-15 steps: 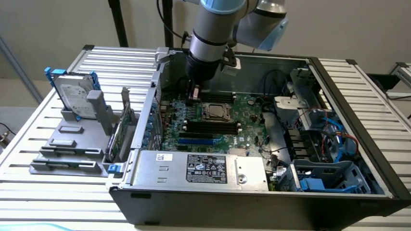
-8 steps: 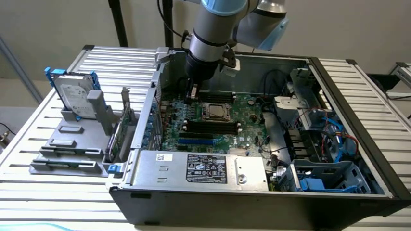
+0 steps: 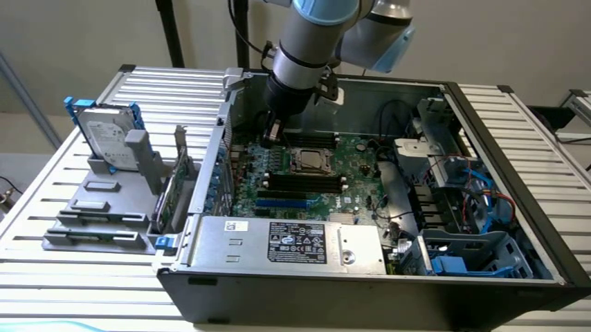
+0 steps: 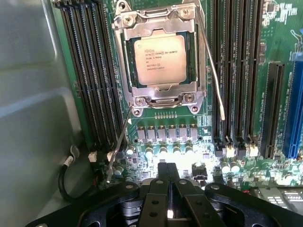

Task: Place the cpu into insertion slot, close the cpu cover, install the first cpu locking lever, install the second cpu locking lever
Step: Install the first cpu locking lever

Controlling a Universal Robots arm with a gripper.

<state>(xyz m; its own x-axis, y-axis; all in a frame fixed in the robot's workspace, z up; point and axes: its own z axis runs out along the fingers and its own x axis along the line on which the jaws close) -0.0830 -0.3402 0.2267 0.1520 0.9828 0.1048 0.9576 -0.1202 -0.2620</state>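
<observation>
A plain beige wall (image 3: pixel 517 41) stands behind a slatted grey metal table (image 3: pixel 176 90), evenly lit.

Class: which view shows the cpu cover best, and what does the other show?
The wrist view: the cpu cover lies near, seen from above, its silvery frame around the cpu. The exterior view shows it as a small square on the motherboard.

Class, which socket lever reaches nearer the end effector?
The lever nearest the grey case wall; its tip ends close to the end effector, the other's stops well short.
</observation>
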